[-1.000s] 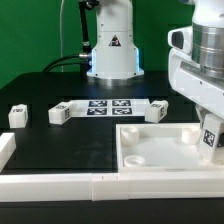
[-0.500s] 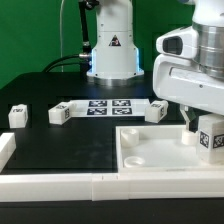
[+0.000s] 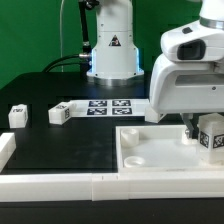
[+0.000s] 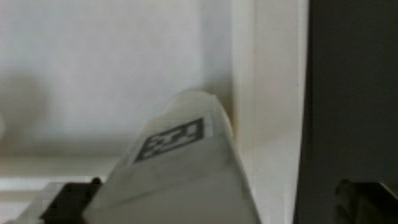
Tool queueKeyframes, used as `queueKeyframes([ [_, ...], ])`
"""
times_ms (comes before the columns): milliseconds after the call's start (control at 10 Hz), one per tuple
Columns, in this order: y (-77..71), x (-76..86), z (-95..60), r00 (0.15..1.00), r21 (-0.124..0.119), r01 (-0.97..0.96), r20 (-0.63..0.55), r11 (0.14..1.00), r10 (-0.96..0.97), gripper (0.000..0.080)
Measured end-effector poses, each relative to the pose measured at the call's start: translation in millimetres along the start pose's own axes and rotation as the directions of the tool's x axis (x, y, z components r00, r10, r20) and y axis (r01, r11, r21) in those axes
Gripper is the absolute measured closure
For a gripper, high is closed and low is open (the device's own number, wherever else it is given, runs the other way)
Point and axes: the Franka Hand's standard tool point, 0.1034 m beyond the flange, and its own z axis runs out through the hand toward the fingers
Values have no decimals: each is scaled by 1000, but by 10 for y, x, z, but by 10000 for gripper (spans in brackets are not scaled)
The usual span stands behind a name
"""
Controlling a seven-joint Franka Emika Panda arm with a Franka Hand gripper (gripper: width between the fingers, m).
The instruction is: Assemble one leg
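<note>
White leg [image 3: 212,137] is released between the open jaws over the tray [image 3: 150,158] corner on the exterior view's right.

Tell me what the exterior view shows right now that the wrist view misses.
Only the exterior view: two loose legs on the black table toward the exterior view's left, the marker board, most of the tray and the border rails. Only the wrist view: the released leg's tag close up, with a dark jaw tip on either side. Both: the leg between the open jaws, with white tray surface behind it near the tray's edge.
</note>
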Motion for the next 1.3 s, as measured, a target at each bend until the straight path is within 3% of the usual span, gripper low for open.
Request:
queueKeyframes([
  [100, 53, 2, 0, 992, 0, 128, -1, 992, -128, 150],
  [400, 64, 1, 5, 988, -1, 152, 0, 988, -152, 150],
  [500, 65, 1, 5, 988, -1, 152, 0, 988, -152, 248],
  [600, 66, 1, 6, 988, -1, 152, 0, 988, -152, 248],
  [700, 66, 1, 6, 989, -1, 147, 0, 989, -147, 449],
  [800, 65, 1, 7, 995, 0, 101, 0, 995, -101, 508],
  [1000, 63, 0, 8, 997, 1, 83, 0, 997, -83, 508],
  [1200, 61, -5, 11, 974, -1, -225, 2, 974, 225, 508],
  [1300, 66, -7, 9, 917, -7, -398, 0, 917, 398, 508],
])
